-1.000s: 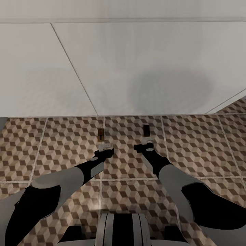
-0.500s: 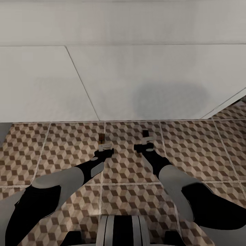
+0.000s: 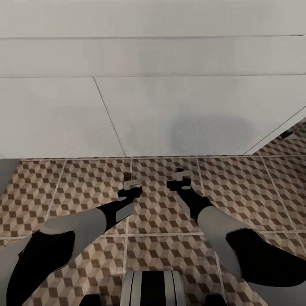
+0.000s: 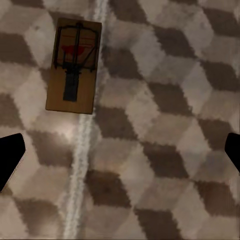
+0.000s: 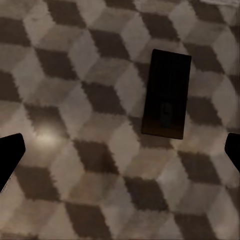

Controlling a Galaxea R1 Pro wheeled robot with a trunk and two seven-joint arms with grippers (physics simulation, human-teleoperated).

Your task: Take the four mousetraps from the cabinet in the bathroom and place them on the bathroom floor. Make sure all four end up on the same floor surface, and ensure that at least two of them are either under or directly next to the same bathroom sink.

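White panels of the vanity [image 3: 170, 110] occupy the upper half of the head view; a thin seam divides the front into two panels, and a soft shadow lies on the right panel. Its lower edge meets the floor [image 3: 238, 191], which is laid in large glossy tiles with a brown, beige and white cube pattern and pale grout lines.

Both arms extend forward and down over the tiles, side by side and apart, ending close to the base of the vanity. The left gripper [image 3: 130, 184] is positioned over a grout line. The right gripper [image 3: 180, 175] is positioned over the adjacent tile.

Left wrist view: the gripper [image 4: 120, 152] is spread wide, with one dark fingertip [image 4: 9, 157] at each side edge and nothing between them. A tan mousetrap [image 4: 74, 65] lies flat on the floor, clear of the fingers, with one long edge touching a grout line. Its wire parts and a red patch face upward.

Right wrist view: the gripper [image 5: 120, 152] is likewise spread wide, with a dark fingertip [image 5: 10, 155] at each side edge and nothing held. A dark brown mousetrap [image 5: 166, 93] lies flat on a tile, clear of the fingers. Surface detail on this trap is too dark to resolve.
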